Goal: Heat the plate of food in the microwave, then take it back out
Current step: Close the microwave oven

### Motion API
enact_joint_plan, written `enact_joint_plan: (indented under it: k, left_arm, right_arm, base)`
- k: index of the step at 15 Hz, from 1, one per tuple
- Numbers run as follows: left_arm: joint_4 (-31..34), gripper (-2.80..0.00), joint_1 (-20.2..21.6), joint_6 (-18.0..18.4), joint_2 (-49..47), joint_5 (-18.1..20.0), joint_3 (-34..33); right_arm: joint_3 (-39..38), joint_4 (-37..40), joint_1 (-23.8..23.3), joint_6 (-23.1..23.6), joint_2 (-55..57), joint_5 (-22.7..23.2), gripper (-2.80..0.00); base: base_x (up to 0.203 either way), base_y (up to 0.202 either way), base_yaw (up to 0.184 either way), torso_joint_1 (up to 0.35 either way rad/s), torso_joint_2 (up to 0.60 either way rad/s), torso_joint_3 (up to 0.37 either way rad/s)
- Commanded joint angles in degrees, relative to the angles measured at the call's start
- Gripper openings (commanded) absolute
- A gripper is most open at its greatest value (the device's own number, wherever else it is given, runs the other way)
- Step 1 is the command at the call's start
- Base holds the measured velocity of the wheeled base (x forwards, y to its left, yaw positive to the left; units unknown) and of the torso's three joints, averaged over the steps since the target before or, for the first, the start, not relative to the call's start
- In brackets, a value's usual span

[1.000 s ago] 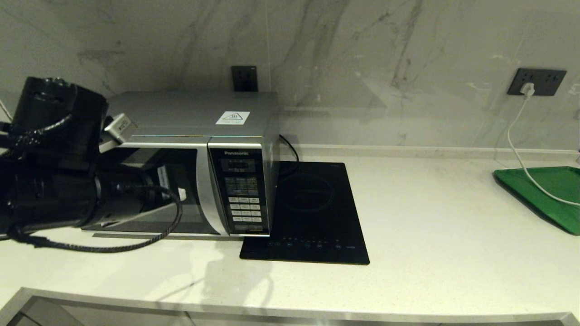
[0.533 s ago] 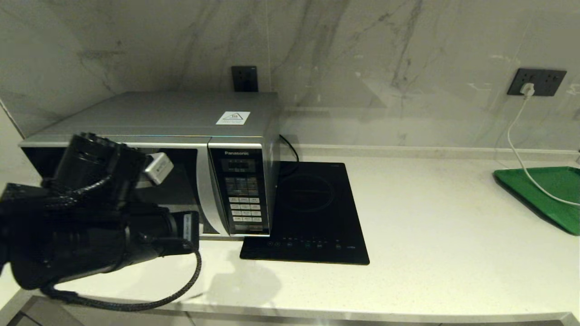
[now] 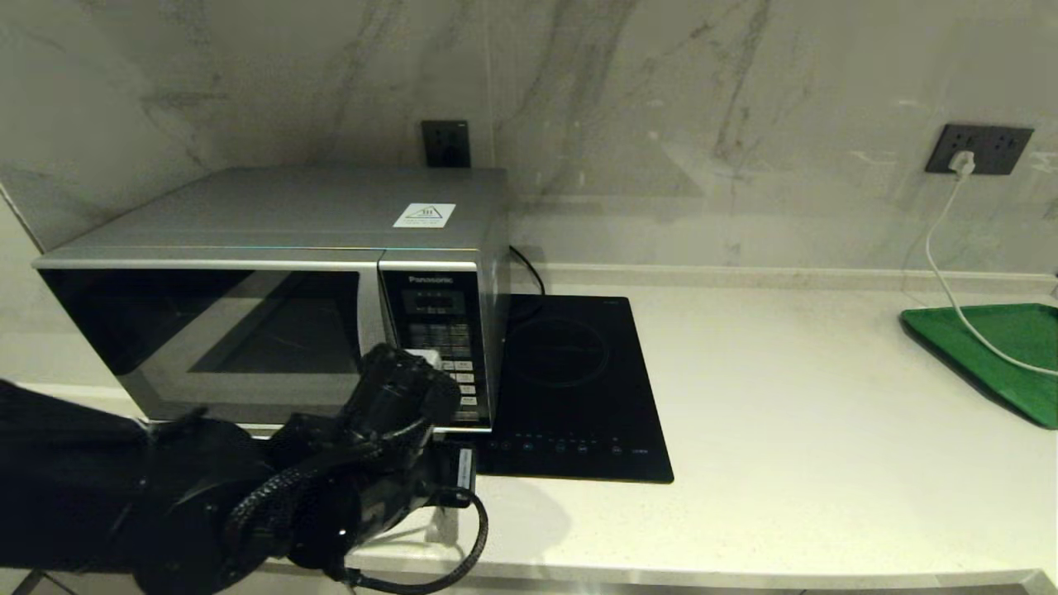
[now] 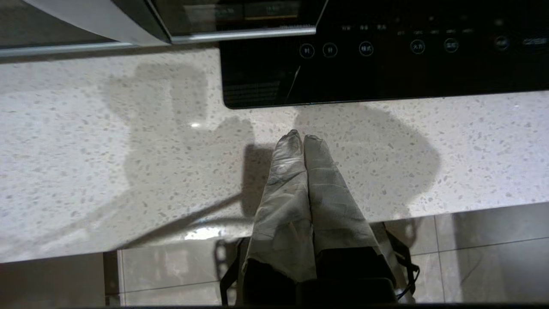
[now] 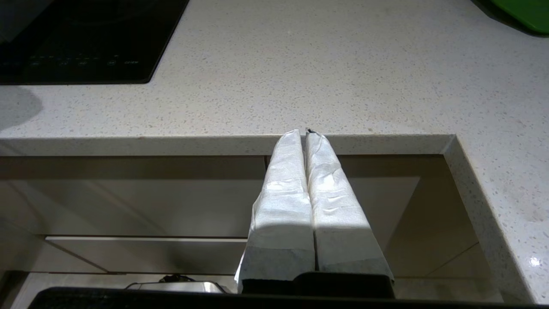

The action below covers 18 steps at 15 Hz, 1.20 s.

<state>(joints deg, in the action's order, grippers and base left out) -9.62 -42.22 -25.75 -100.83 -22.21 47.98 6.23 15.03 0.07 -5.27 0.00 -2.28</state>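
The silver-grey microwave stands at the back left of the counter with its dark glass door closed. Its keypad panel is partly covered by my left wrist. The plate of food shows in no view. My left arm hangs low over the counter's front edge, in front of the microwave's right corner. My left gripper is shut on nothing and points at bare counter just short of the cooktop. My right gripper is shut and empty, parked below the counter's front edge, outside the head view.
A flat black induction cooktop lies right of the microwave. A green tray sits at the far right, with a white cable running to it from a wall socket. Pale speckled counter spreads between the cooktop and the tray.
My left arm has swung down and to the right, away from the microwave door to the counter's front edge. Most of the closed door now shows.
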Motion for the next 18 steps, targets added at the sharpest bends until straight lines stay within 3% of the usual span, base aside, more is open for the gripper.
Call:
enact_joint_plan:
  k: [1,8,13,18]
  left_arm:
    - [-1.6,-2.8,-0.2,-1.6,-5.4,-0.3,-0.2]
    - [-3.6,-2.8,2.5,-2.1,-12.3,-0.2,5.7]
    - [-9.6,-2.8,5.3,0.7,-16.4,-0.3,7.0]
    - [-10.2,-2.8,6.5,1.4,-16.3,-0.2,8.8]
  right_arm:
    - [0.0,0.1,0.0,0.0,0.0,0.0,-2.8]
    - [0.0,0.1,0.0,0.0,0.0,0.0,-2.8]
    - [0.0,0.1,0.0,0.0,0.0,0.0,-2.8]
    - [0.0,0.1,0.0,0.0,0.0,0.0,-2.8]
  base:
    - [0.0,0.0,0.0,0.0,0.0,0.0]
    - [0.0,0.0,0.0,0.0,0.0,0.0]
    - [0.0,0.0,0.0,0.0,0.0,0.0]
    - [0.0,0.0,0.0,0.0,0.0,0.0]
